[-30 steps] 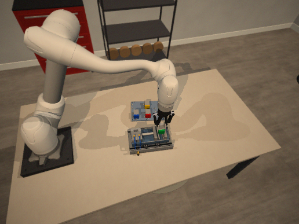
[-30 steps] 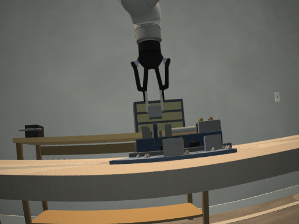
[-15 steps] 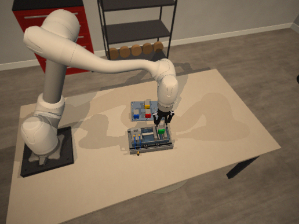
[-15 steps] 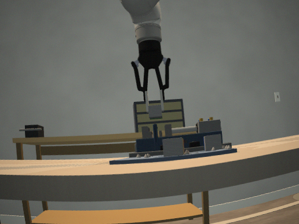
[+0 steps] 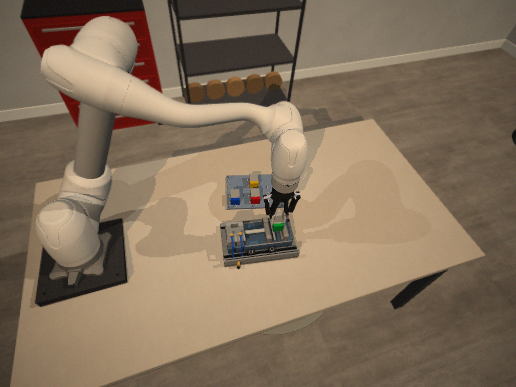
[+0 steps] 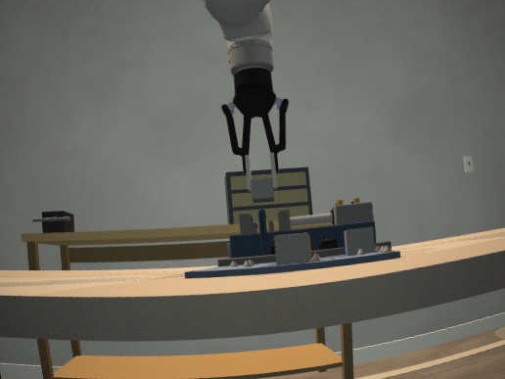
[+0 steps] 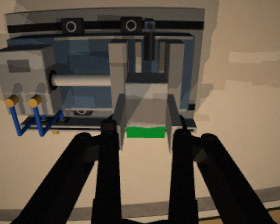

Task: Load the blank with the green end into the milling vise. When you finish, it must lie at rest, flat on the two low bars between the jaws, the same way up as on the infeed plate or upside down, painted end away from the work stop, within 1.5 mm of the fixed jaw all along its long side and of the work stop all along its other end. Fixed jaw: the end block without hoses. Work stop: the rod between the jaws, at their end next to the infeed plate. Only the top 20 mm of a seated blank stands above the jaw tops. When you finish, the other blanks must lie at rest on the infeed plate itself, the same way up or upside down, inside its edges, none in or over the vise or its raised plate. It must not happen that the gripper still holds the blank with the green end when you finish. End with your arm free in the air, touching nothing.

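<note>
My gripper (image 6: 261, 184) is shut on the grey blank with the green end (image 5: 278, 226) and holds it in the air above the milling vise (image 5: 259, 240). In the wrist view the blank (image 7: 145, 112) hangs between my fingers with its green end (image 7: 145, 132) toward me, over the gap beside the fixed jaw (image 7: 181, 75). The hosed jaw block (image 7: 25, 78) with its blue hoses is at the left. The work stop rod (image 7: 148, 43) stands at the far end of the gap. In the exterior view the blank (image 6: 262, 189) is clear above the jaw tops.
The infeed plate (image 5: 248, 191) behind the vise holds blanks with a yellow end (image 5: 254, 183), a red end (image 5: 255, 199) and a blue end (image 5: 234, 200). The vise sits on a raised plate (image 6: 294, 266). The arm's base (image 5: 80, 263) is at the table's left.
</note>
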You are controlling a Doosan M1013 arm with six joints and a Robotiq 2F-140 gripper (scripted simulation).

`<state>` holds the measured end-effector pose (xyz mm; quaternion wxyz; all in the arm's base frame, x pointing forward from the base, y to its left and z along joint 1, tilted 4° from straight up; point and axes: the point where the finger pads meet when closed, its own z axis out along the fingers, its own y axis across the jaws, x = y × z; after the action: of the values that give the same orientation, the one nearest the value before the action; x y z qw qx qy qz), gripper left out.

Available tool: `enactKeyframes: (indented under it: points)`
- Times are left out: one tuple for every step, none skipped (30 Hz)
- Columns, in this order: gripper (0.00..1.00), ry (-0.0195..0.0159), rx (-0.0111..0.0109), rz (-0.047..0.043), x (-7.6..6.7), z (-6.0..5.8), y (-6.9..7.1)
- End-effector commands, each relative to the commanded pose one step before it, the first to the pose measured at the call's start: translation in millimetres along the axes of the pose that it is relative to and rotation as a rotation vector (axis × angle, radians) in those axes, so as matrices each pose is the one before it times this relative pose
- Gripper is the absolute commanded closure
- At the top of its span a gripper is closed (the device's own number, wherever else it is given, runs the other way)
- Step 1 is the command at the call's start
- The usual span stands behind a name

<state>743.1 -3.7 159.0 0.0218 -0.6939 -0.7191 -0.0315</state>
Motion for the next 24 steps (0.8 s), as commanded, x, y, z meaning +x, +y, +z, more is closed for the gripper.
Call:
enactKeyframes:
  points:
    - [1.0,0.00016,-0.00014,0.00001,0.2,4.19,-0.13]
    - [1.0,0.0,0.0,0.0,0.1,2.0,-0.04]
    - [1.0,0.0,0.0,0.0,0.1,2.0,-0.04]
    - [1.0,0.0,0.0,0.0,0.1,2.0,-0.04]
    - [1.0,0.0,0.0,0.0,0.1,2.0,-0.04]
    - [1.0,0.0,0.0,0.0,0.1,2.0,-0.04]
    - [1.0,0.0,0.0,0.0,0.1,2.0,-0.04]
    - [1.0,0.0,0.0,0.0,0.1,2.0,-0.04]
    - [1.0,0.0,0.0,0.0,0.1,2.0,-0.04]
    - [1.0,0.0,0.0,0.0,0.1,2.0,-0.04]
    - [1.0,0.0,0.0,0.0,0.1,2.0,-0.04]
    - [1.0,0.0,0.0,0.0,0.1,2.0,-0.04]
    - [1.0,0.0,0.0,0.0,0.1,2.0,-0.04]
    - [1.0,0.0,0.0,0.0,0.0,0.0,0.0]
    - [1.0,0.0,0.0,0.0,0.0,0.0,0.0]
    - [1.0,-0.00002,0.00007,0.00002,-0.03,-0.21,-0.04]
    - [1.0,0.0,-0.00001,0.0,0.0,-0.01,0.01]
    - [1.0,0.0,-0.00001,0.0,0.0,-0.01,0.01]
    - [1.0,0.0,-0.00001,0.0,0.0,-0.01,0.01]
    - [1.0,0.0,-0.00001,0.0,0.0,-0.01,0.01]
    - [1.0,0.0,-0.00001,0.0,0.0,-0.01,0.01]
    - [1.0,0.0,-0.00001,0.0,0.0,-0.01,0.01]
    - [1.0,0.0,-0.00001,0.0,0.0,-0.01,0.01]
    - [1.0,0.0,-0.00001,0.0,0.0,-0.01,0.01]
